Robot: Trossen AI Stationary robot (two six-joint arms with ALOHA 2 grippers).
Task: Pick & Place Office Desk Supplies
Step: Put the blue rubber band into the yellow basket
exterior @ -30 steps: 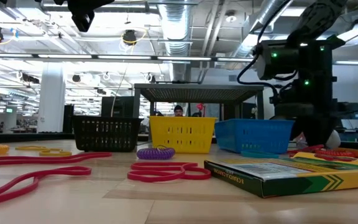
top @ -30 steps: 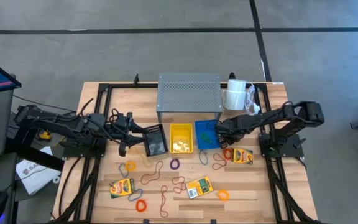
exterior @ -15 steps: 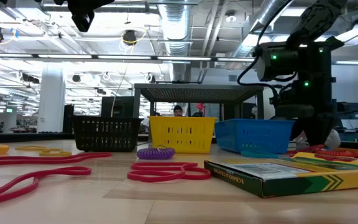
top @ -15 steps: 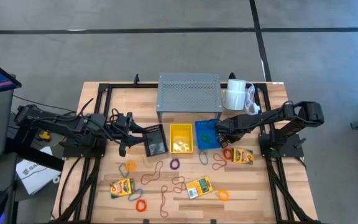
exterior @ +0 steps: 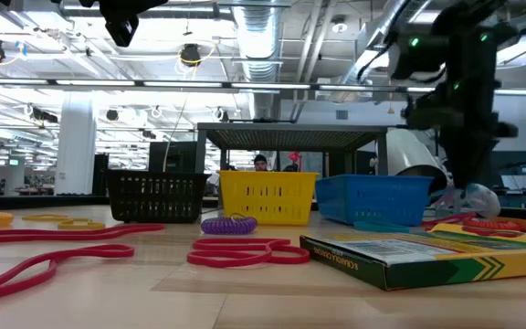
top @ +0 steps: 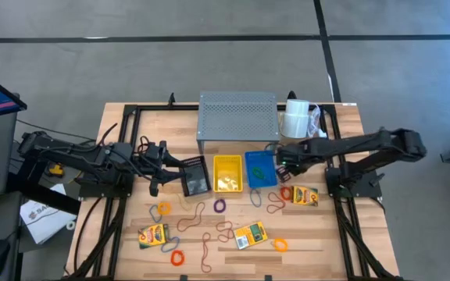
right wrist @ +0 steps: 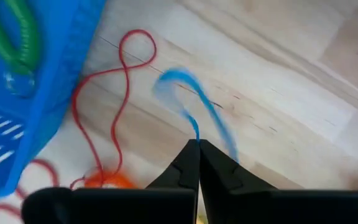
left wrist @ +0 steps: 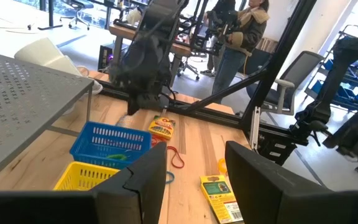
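Note:
My right gripper (top: 286, 161) hangs just right of the blue basket (top: 259, 168), pointing down and shut on a thin blue rubber band (right wrist: 185, 93). Below it a red band (right wrist: 104, 93) and an orange band (right wrist: 107, 180) lie on the wood. A green band (right wrist: 17, 31) lies inside the blue basket (right wrist: 36, 99). Crayon boxes (top: 153, 234) (top: 250, 234) (top: 305, 195) and several loose bands lie flat on the table's near half. My left gripper (top: 156, 168) waits beside the black basket (top: 194, 175), open (left wrist: 194, 180) with nothing between its fingers. My right gripper pinches one spot of the blue band's thin loop (right wrist: 196, 132) between its two fingertips. The fingers come from above, pointing down. The rest of the loop hangs slack below them; whether its low end still rests on the wood, I cannot tell.
A yellow basket (top: 227, 172) stands between the black and blue ones. Behind them stand the grey perforated riser (top: 238, 119) and a white roll (top: 295, 119). Black frame rails (top: 123, 195) run along the table's left and right sides. A person stands in the room beyond the table (left wrist: 238, 37).
My right gripper has risen from the table beside the blue basket, most of it in the last half second. The low view shows its fingers higher above the wood than before.

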